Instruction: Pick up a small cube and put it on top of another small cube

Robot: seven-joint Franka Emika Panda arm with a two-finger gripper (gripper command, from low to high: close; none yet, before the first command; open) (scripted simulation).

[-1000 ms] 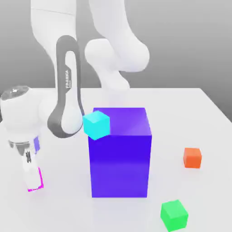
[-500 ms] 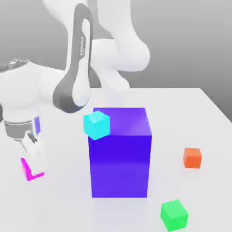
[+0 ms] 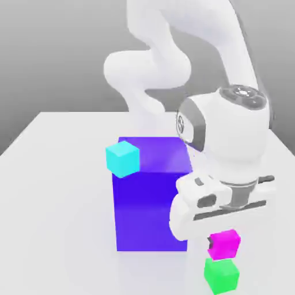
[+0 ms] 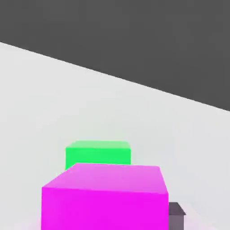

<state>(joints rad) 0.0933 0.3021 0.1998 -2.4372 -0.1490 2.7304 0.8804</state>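
The small magenta cube [image 3: 224, 244] hangs in my gripper [image 3: 223, 246], which is shut on it, at the exterior view's lower right. Directly beneath it, a narrow gap apart, the small green cube [image 3: 222, 274] rests on the white table. In the hand view the magenta cube [image 4: 105, 197] is close up, with the green cube [image 4: 98, 154] just past it. A dark fingertip [image 4: 176, 214] shows beside the magenta cube.
A big blue-violet block [image 3: 151, 196] stands just to the exterior view's left of my hand. A small cyan cube [image 3: 123, 159] sits at its upper left corner. The white table [image 3: 52, 201] stretches to the left. My white arm rises behind the block.
The arm has swung from the exterior view's left side across to the lower right, carrying the magenta cube to just above the green one. It now covers the orange cube.
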